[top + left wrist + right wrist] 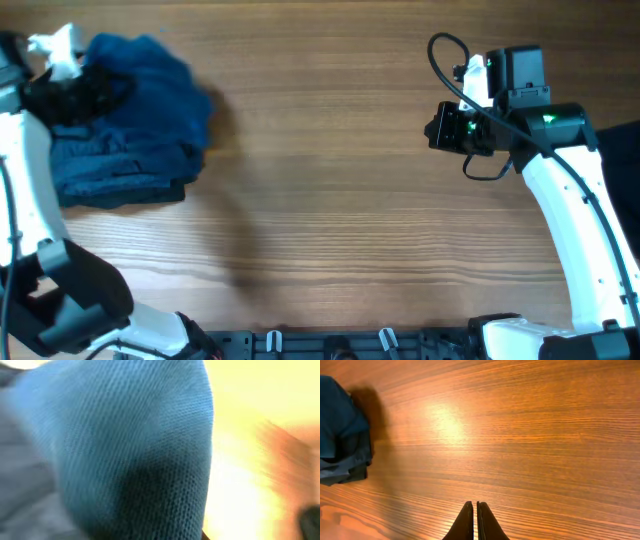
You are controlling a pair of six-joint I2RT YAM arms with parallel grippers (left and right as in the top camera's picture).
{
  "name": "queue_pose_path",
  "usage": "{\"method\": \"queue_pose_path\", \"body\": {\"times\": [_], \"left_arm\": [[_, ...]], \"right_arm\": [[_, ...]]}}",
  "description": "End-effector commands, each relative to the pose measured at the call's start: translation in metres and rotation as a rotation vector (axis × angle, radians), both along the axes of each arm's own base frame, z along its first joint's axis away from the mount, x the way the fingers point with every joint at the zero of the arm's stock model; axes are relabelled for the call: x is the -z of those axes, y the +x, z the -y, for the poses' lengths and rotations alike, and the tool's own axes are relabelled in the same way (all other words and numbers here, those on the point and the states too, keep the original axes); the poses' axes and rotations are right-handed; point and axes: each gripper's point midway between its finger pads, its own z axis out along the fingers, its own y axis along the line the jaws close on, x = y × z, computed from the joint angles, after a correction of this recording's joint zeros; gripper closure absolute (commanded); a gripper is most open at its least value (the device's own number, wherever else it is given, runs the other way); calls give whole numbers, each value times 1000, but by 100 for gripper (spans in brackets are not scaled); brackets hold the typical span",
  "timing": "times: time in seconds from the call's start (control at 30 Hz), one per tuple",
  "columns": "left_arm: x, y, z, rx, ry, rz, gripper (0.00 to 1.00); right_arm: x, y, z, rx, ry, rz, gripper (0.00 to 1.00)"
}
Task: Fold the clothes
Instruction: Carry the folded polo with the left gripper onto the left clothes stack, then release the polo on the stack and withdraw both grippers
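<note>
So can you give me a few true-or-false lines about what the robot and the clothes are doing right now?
1. The blue clothes sit in a heap at the robot's left end of the table. True.
2. The right gripper is holding a piece of cloth. False: its fingers are closed together on nothing, over bare wood.
3. The left wrist view is mostly filled by blue knit cloth, seen close up. True.
4. The clothes are spread flat across the middle of the table. False: they are bunched up at one end, and the middle is bare wood.
</note>
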Motion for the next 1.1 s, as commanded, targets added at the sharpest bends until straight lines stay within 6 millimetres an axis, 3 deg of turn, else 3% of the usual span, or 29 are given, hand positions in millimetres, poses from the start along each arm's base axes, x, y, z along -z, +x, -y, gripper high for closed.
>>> {"method": "queue_pose_path", "body": {"times": [0.0, 0.13, 0.17, 0.23, 0.27, 0.3, 0.33, 0.37, 0.4, 0.57, 0.63, 0.7, 0.8, 0.83, 0.9, 0.93, 1.03, 1.07], "left_arm": [[49, -18, -82, -173, 176, -156, 96], [94, -34, -134, -404, 214, -320, 93], [96, -42, -147, -476, 234, -350, 85], [94, -59, -171, -622, 285, -405, 88], [89, -68, -183, -701, 294, -414, 83], [85, -71, -188, -724, 282, -404, 51], [78, -71, -189, -725, 258, -381, 37], [69, -71, -189, -723, 235, -360, 14], [55, -70, -187, -716, 214, -332, 4], [-45, -69, -172, -703, 264, -156, 0], [-90, -66, -141, -594, 260, -45, 1], [-131, -63, -87, -417, 207, 87, 5], [-165, -76, -5, -188, 207, 179, 22], [-174, -88, 39, -59, 234, 205, 25], [-180, -107, 83, 56, 275, 211, 23], [-180, -120, 101, 96, 326, 199, 21], [-171, -152, 129, 84, 408, 116, 15], [-164, -165, 138, 91, 430, 71, 13]], "right_arm": [[-5, 1, 0, 26, 15, 1, 95], [-5, 1, 0, 46, 25, -9, 94], [-4, 0, 0, 47, 24, -16, 94], [-3, -3, 0, 47, 22, -29, 94], [-2, -4, 0, 47, 22, -33, 92], [-2, -4, 0, 47, 21, -35, 91], [-2, -5, 1, 47, 21, -36, 89], [-2, -5, 1, 47, 21, -36, 86], [-3, -5, 1, 47, 22, -33, 81], [-17, 3, -1, 26, 23, 47, 68], [-36, 10, -1, 17, 28, 127, 67], [-67, 15, -7, -48, 40, 260, 67], [-136, 16, -25, -194, 91, 536, 62], [-167, 10, -32, -240, 117, 645, 51], [-203, -5, -39, -291, 161, 768, 30], [-212, -11, -40, -299, 167, 795, 23], [-221, -26, -38, -296, 170, 813, 1], [-220, -30, -37, -288, 178, 801, 1]]}}
